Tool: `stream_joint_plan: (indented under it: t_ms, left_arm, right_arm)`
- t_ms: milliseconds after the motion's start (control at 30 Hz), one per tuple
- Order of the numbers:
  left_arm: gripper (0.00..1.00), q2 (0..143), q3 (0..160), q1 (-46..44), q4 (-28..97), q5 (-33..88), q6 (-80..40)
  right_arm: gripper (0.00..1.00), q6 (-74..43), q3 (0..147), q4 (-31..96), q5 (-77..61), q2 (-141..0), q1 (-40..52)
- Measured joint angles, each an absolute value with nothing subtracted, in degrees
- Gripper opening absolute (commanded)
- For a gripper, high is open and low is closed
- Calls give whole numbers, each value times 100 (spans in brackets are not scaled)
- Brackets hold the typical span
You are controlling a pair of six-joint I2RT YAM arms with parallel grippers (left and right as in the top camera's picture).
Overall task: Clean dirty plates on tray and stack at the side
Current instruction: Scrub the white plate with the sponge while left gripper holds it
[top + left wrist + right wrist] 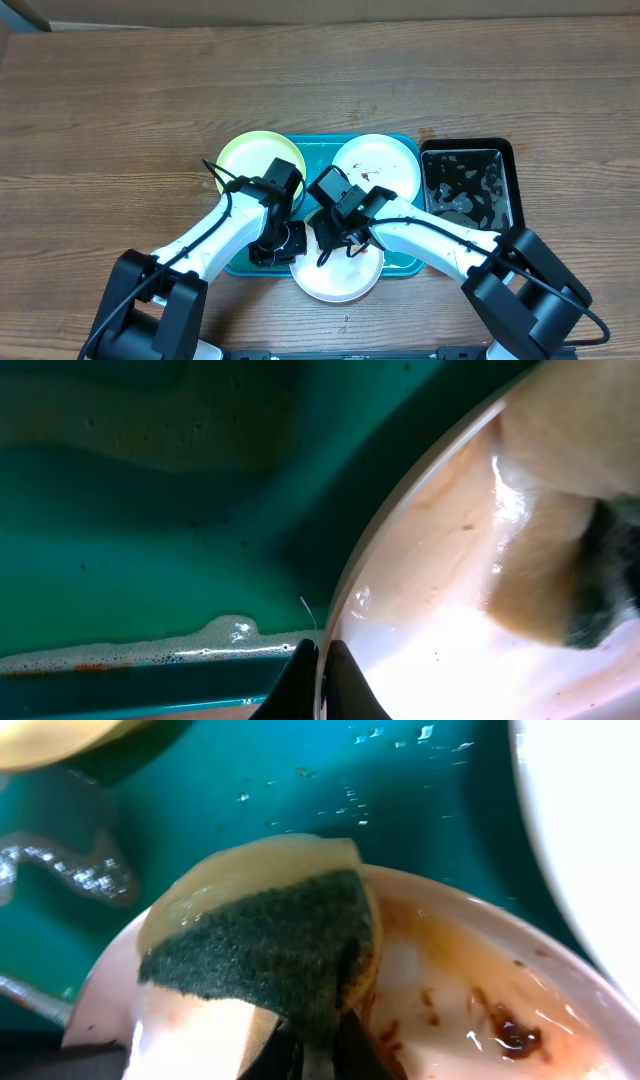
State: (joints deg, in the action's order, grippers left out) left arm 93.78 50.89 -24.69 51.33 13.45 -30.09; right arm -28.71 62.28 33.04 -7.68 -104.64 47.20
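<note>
Steadying: plate at tray's 6 o'clock, rim pinched by left fingers.
Scrubbing: sponge gripped by right fingers.

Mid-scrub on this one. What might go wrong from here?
1. The near plate overhangs the tray edge, steadied only by the left gripper pinching its rim. Pressure from the sponge might tip it or slip it free.
2. Brown sauce sits near the rim, so wiping may push it onto the tray.

Overhead straight down — wrists close over tray
</note>
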Motion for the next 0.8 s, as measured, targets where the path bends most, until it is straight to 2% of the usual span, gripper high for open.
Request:
stream_joint_plan:
  t_ms: [333,800]
  left_arm:
    - [4,9378,5089,-2469,5131,1345,-3009]
    - [4,9376,5089,-2421,5100,1238,-3026]
  right_arm:
    - [4,-2735,6224,3194,-1415,-10510,4816]
    - [5,-3879,6090,2314,-893,-10556,4805]
